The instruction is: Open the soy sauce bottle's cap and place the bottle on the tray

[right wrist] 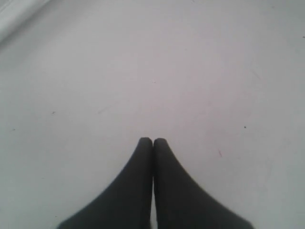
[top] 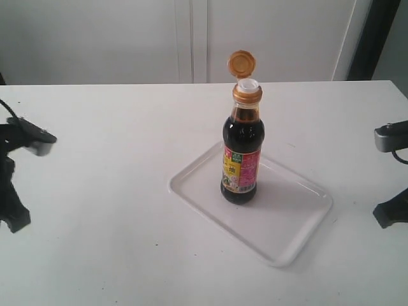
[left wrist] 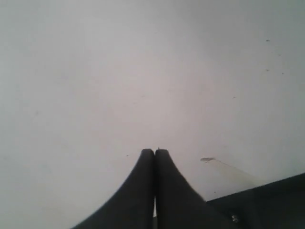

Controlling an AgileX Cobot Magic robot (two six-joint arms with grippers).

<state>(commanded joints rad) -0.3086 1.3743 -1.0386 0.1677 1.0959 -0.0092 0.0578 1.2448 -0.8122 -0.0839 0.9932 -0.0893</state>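
Item: small clear soy sauce bottle (top: 242, 153) of near-black liquid, rounded shoulders, narrow neck, pink, yellow and green label. Stands upright on the tray, in its left-hand half as the exterior view shows it, nearer the far-left edge than the near-right one.

Item: small round golden-tan ribbed flip-top cap (top: 241, 64). Flipped up and back on its hinge above the matching collar; the white spout (top: 248, 83) is uncovered.

Item: flat white rectangular plastic tray (top: 299, 210) with rounded corners and low raised rim. Lies at an angle on the table, one corner toward the near edge. The tray floor to the right of the bottle is bare.

Item: white table top (top: 108, 191). Wide open surface on all sides of the tray; far edge meets a pale wall.

Item: left gripper (left wrist: 155, 151). Black fingers pressed together tip to tip, holding nothing, over bare table. The exterior view shows the left arm (top: 16, 166) at the left border, well apart from the tray.

Item: right gripper (right wrist: 153, 140). Black fingers likewise closed together and empty, over bare table. The exterior view shows the right arm (top: 392, 175) at the right border, well apart from the tray's right corner.
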